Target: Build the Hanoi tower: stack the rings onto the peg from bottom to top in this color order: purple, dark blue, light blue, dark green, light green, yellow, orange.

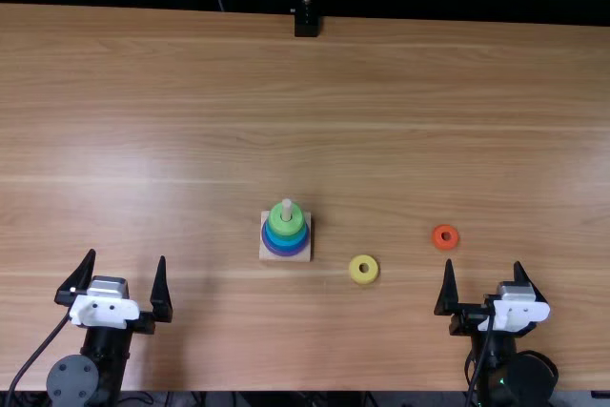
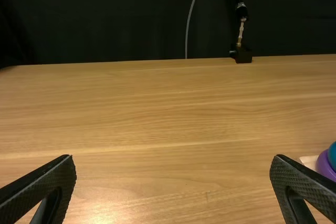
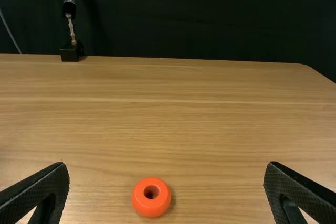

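Right now both grippers are standing wide and empty, the left gripper (image 1: 128,255) at the lower left of the top view, the right gripper (image 1: 483,262) at the lower right. Two rings are waiting loose: the yellow ring (image 1: 363,277) right of lower centre, then the orange ring (image 1: 445,244) farther right. Just left of them, the wooden peg (image 1: 286,209) is carrying the stack, purple ring (image 1: 285,252) lowest, light green ring (image 1: 286,226) topmost, so yellow, then orange, are seemingly remaining. Nothing is blocking the route; a black stand (image 1: 306,24) is sitting well apart at top centre.
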Robot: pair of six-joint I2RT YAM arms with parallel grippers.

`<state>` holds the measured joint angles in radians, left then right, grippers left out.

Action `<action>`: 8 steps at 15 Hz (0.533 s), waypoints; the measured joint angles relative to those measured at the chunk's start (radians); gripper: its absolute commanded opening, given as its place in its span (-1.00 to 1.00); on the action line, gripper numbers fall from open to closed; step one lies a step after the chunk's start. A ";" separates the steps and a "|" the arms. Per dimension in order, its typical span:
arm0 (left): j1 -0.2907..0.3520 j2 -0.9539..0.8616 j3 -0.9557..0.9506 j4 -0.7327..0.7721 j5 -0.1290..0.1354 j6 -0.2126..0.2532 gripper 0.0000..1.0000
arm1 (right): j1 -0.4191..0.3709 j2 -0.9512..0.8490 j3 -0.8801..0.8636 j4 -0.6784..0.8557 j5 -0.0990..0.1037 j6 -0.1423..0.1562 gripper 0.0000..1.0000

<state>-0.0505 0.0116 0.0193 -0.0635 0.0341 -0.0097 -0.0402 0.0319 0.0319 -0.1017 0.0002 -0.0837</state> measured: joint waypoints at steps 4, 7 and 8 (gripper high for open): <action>0.000 0.000 0.000 -0.001 0.000 0.006 1.00 | 0.000 0.000 0.000 0.000 0.000 0.000 1.00; 0.000 0.000 0.000 0.000 0.000 0.006 1.00 | 0.000 0.000 0.000 0.000 0.000 0.000 1.00; 0.000 0.000 0.000 0.000 0.000 0.006 1.00 | 0.000 0.000 0.000 0.000 0.000 0.000 1.00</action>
<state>-0.0505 0.0116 0.0193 -0.0635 0.0341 -0.0032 -0.0402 0.0315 0.0315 -0.1017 0.0002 -0.0834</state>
